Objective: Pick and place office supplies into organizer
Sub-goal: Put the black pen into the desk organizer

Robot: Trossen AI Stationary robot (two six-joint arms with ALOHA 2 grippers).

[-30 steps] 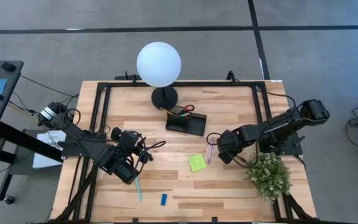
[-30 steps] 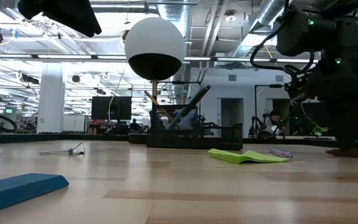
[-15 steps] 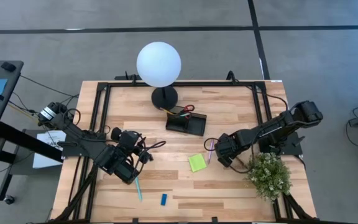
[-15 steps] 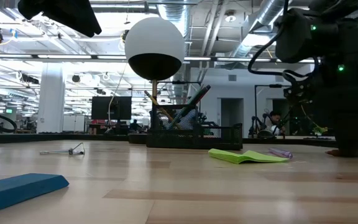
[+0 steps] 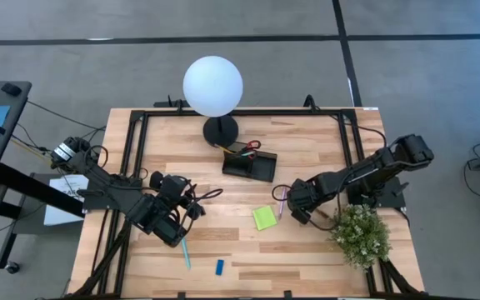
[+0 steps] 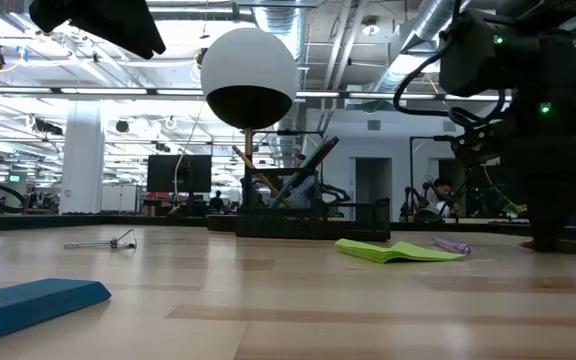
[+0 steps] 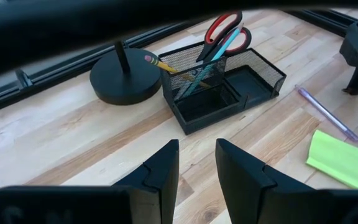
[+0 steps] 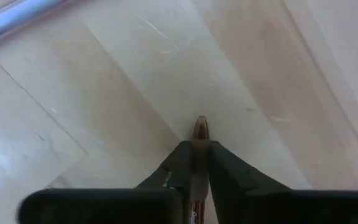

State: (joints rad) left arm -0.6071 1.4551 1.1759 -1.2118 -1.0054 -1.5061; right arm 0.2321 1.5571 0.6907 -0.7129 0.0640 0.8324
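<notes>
Right gripper [image 8: 196, 152] down at the pale wood-grain table [image 5: 307, 150], dark tapered fingers [image 8: 178, 163] pinched on a thin brown pencil [image 8: 200, 127], its blunt tip poking out between them against the boards. Just beside, a slim translucent purple pen [image 7: 325, 112] lying flat, and next to that a lime-green sticky-note pad [image 5: 264, 217], square and slightly fanned at the edge. Black wire-mesh organizer [image 7: 229, 87] near the round black lamp base [image 7: 124, 77], with red-handled scissors [image 7: 224, 29] and a yellow pencil standing tilted in its tall compartment. Left gripper [image 7: 196, 163] held above the table's left part, matte black fingers slightly apart, gripping nothing. Below it, a light-blue pen [image 5: 185, 252] and a small blue eraser [image 5: 220, 267], a flat rectangular slab.
</notes>
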